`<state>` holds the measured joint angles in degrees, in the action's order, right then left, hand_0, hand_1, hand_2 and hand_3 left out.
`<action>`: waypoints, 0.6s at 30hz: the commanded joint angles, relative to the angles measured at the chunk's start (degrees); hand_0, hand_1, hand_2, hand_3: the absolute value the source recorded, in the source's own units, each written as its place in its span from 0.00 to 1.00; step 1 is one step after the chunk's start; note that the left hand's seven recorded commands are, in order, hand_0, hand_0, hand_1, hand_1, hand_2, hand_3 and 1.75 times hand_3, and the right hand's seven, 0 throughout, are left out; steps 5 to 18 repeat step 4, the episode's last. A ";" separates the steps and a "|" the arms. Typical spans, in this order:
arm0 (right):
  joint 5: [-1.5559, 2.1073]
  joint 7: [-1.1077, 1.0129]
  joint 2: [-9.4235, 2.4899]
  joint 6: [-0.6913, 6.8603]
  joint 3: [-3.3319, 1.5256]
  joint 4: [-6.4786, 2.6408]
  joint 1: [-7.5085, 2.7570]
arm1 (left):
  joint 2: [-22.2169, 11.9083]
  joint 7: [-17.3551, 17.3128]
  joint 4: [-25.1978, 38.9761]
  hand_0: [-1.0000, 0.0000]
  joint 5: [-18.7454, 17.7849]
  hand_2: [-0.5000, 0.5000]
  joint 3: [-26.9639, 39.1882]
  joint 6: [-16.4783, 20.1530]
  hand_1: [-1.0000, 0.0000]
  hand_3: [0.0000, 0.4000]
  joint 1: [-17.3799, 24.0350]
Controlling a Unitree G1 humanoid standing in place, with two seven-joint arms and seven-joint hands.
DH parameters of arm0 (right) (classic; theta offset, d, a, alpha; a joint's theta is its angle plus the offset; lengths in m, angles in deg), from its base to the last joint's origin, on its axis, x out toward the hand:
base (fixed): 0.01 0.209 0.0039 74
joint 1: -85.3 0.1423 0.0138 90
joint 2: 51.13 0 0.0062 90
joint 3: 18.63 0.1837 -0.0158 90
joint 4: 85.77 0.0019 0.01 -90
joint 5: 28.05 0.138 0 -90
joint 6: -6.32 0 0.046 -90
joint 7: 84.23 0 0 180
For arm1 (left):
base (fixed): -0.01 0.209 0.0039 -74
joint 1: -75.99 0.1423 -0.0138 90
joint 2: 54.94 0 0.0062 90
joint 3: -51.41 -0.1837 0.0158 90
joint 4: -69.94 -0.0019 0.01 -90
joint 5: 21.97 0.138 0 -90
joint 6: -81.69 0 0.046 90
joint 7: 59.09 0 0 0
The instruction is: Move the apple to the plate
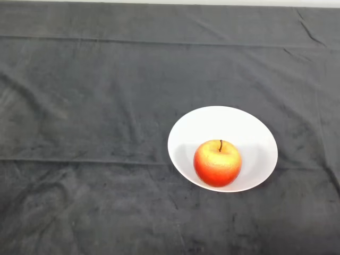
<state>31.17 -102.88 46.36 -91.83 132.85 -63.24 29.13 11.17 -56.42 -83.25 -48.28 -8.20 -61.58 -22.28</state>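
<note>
Red-yellow apple (218, 163) sits upright, stem up, in white plate (223, 148) on dark-clothed desk (85, 106). Hands out of sight, left one open. Placement looks complete; leave undisturbed.

A table under a dark grey cloth (95, 106) fills the head view. The cloth shows creases running across it and a few wrinkles near the far right corner. A white plate (234, 125) rests directly on the cloth, right of centre and toward the near side.
</note>
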 commanded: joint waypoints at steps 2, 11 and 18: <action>-0.04 -0.74 2.51 -0.34 0.85 -0.75 0.03 | 0.76 -0.42 -1.69 1.00 0.65 0.50 1.84 -0.45 1.00 0.00 -1.79; -0.04 -0.75 2.51 -0.34 0.85 -0.75 0.03 | 0.77 -0.50 -1.68 1.00 0.75 0.50 2.00 -0.41 1.00 0.00 -1.79; -0.04 -0.75 2.51 -0.34 0.85 -0.75 0.03 | 0.77 -0.50 -1.68 1.00 0.75 0.50 2.00 -0.41 1.00 0.00 -1.79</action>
